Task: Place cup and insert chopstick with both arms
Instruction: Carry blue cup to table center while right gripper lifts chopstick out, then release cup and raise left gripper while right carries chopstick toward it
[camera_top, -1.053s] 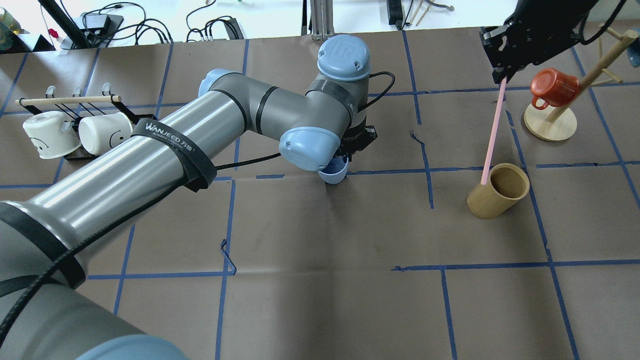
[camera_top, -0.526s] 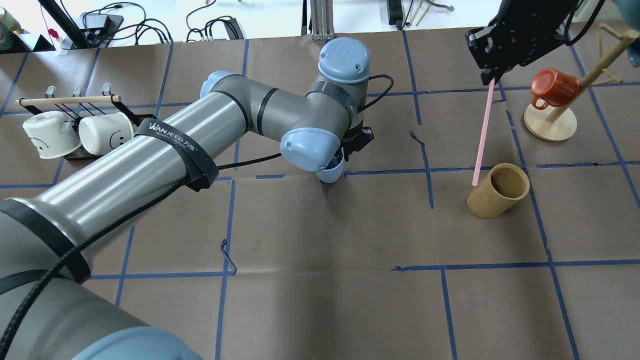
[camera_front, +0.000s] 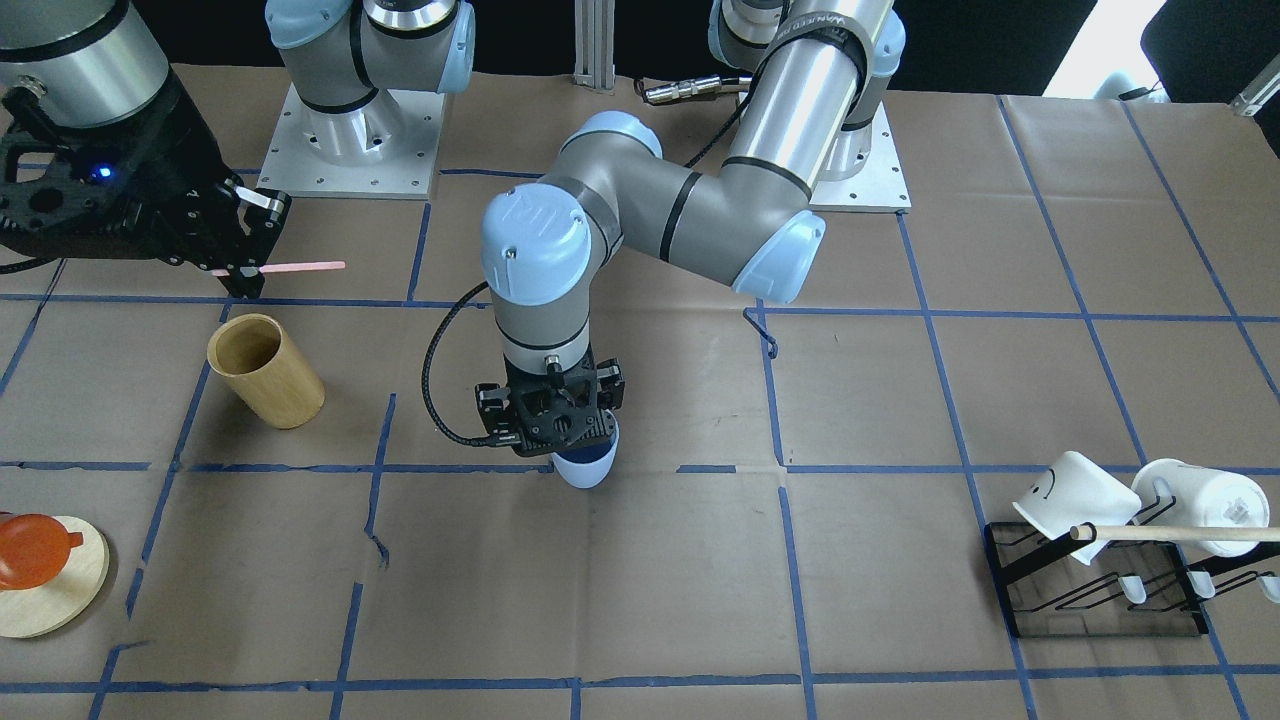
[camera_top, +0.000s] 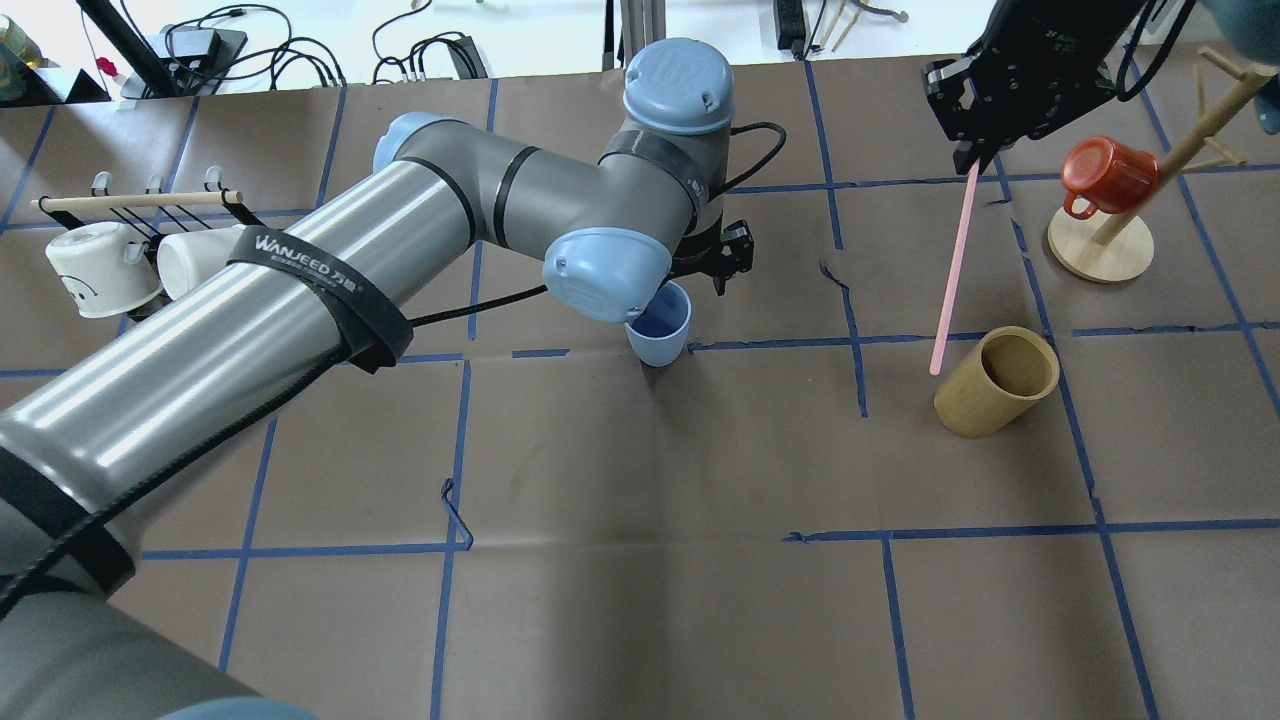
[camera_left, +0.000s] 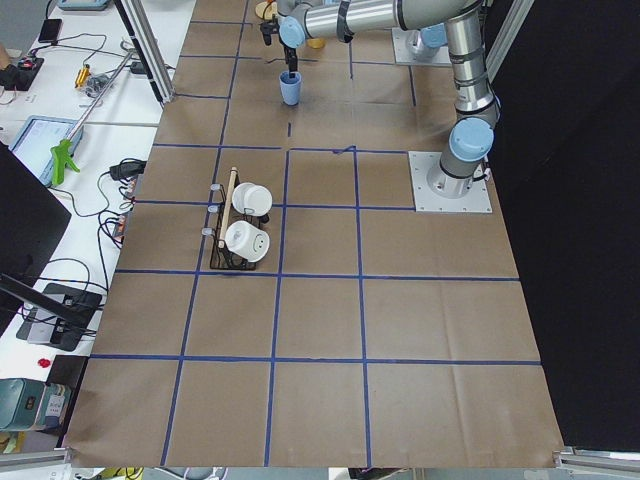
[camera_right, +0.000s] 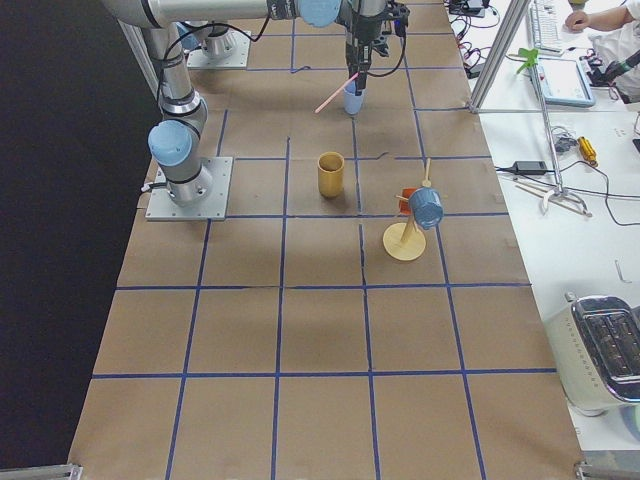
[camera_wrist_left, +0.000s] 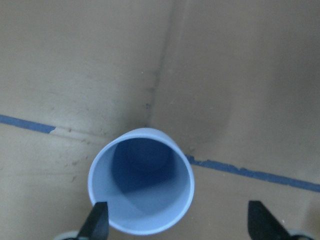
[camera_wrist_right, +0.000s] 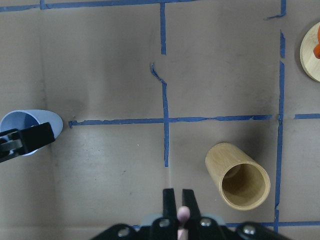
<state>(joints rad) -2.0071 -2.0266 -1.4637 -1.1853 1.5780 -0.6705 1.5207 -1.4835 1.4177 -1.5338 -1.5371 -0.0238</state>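
Note:
The pale blue cup (camera_top: 660, 330) stands upright on the brown table, also in the front view (camera_front: 587, 466) and the left wrist view (camera_wrist_left: 141, 186). My left gripper (camera_wrist_left: 180, 224) is open just above it, one finger at the cup's rim and the other well off to the side. It holds nothing. My right gripper (camera_top: 975, 160) is shut on the top end of one pink chopstick (camera_top: 950, 270), which hangs down over the table left of the wooden holder. The chopstick also shows in the front view (camera_front: 300, 266).
A tan wooden cylinder holder (camera_top: 995, 380) stands right of the cup. A red mug (camera_top: 1105, 175) hangs on a wooden mug tree at the far right. Two white mugs (camera_top: 100, 270) sit on a black rack at the left.
My left gripper has let go of the cup and risen a little; it is still just over the cup. My right gripper has barely moved; the chopstick still hangs beside the wooden holder.

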